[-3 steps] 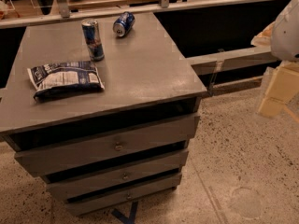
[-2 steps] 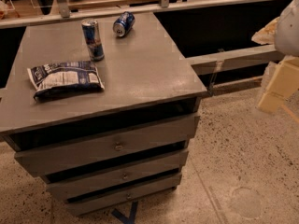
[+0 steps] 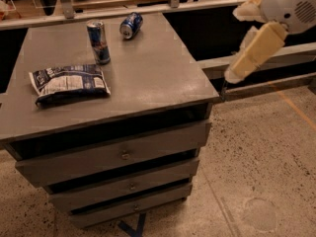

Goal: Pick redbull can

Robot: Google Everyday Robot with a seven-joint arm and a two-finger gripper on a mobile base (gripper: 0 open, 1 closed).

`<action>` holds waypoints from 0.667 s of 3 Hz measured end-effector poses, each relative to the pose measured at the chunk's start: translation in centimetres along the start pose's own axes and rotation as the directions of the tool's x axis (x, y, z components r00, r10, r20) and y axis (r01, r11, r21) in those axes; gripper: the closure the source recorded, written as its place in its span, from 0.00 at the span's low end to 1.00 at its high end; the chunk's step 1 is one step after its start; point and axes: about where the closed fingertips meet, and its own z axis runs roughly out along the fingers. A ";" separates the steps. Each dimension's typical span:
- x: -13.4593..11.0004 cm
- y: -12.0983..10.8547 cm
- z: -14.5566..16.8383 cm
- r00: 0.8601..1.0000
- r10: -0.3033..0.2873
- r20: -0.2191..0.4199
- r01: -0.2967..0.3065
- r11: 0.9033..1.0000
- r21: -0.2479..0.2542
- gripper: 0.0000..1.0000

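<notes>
The redbull can [image 3: 98, 42] stood upright near the middle of the desk [image 3: 153, 78]. Just to its right, a soda can [image 3: 131, 24] lay on its side, apart from it. A crumpled chip bag [image 3: 69, 83] lay flat nearer the front left, close to the redbull can but not touching it. Below the top, the desk had three drawers [image 3: 123, 154], each with a small knob. The arm [image 3: 284, 4] came in from the upper right, and the gripper [image 3: 234, 73] hung beyond the desk's right edge, over the floor [image 3: 266, 162] and well apart from the redbull can. The gripper was fully open; nothing showed in its grasp.
</notes>
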 end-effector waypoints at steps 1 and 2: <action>-4.6 -1.9 2.9 0.987 0.034 0.155 -0.030 0.999 -0.026 0.00; -8.2 -2.9 6.4 0.969 0.073 0.234 -0.066 0.997 -0.038 0.00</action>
